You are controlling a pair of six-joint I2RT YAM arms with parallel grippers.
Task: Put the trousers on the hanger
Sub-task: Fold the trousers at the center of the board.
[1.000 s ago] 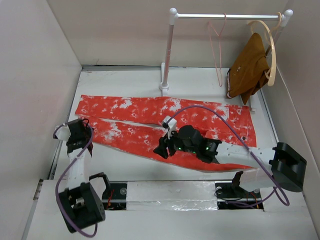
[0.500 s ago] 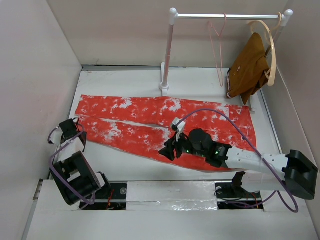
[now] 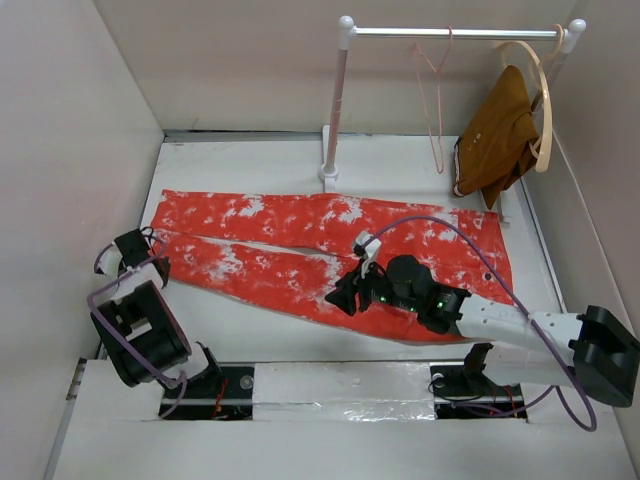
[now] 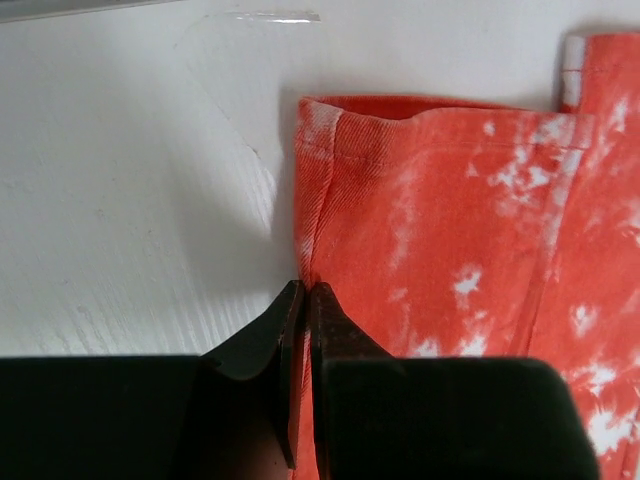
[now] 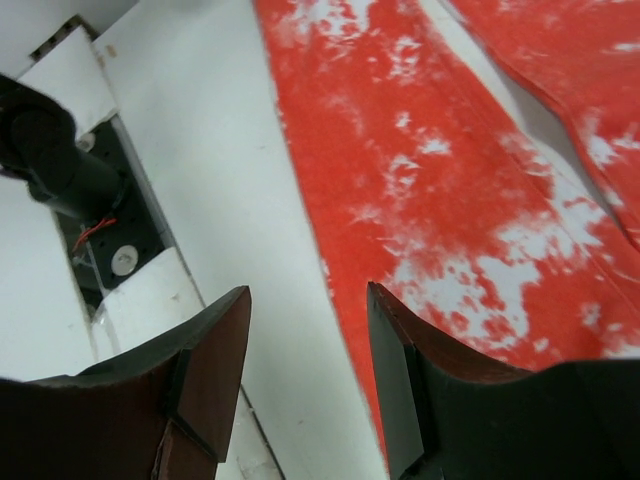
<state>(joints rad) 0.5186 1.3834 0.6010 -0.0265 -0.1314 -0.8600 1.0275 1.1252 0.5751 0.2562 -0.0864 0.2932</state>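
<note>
The left gripper [image 4: 305,296] pinched the trousers [image 3: 300,215] at the cuff, likely for lifting; the right gripper [image 5: 305,300] gaped above their edge.

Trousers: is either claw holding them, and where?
The left gripper pinches the trousers at one leg's edge near the cuff; the right gripper is open, empty.

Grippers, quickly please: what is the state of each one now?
Left gripper: jaws closed on the trousers, at the leg edge.
Right gripper: jaws open, holding nothing.
</note>
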